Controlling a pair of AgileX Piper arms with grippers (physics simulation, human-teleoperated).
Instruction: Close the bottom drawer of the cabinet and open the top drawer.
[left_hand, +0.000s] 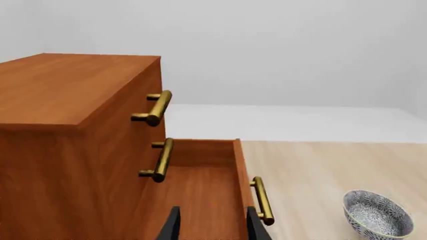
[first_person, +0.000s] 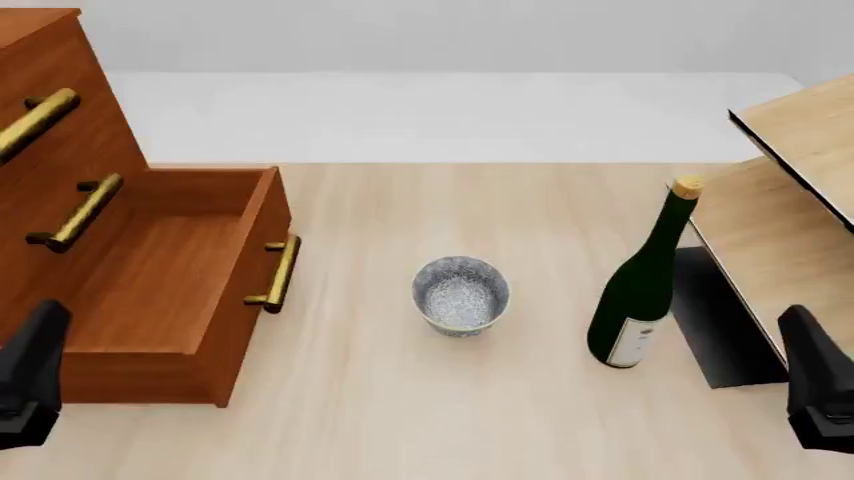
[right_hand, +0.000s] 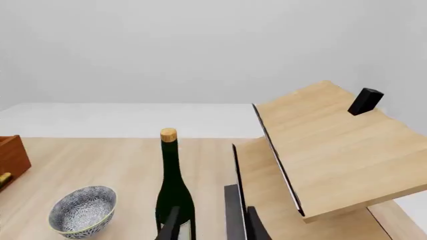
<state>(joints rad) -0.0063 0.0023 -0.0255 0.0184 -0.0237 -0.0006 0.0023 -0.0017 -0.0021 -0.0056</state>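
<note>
1. Cabinet: far left of table; top drawer shut flush.
2. Bottom drawer: pulled fully out, brass handle facing right.
3. Left gripper: fingers spread, hovering above the open drawer's near end, touching nothing.
4. Right gripper: fingers apart, empty, near right, in front of the bottle.
5. Bowl: table centre.

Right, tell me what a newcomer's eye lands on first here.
The reddish-brown cabinet at the table's left, with its bottom drawer pulled wide open and apparently empty. Next, the dark green wine bottle standing upright right of centre, beside the pale wood shelf unit. Between them sits a small blue-patterned bowl.
</note>
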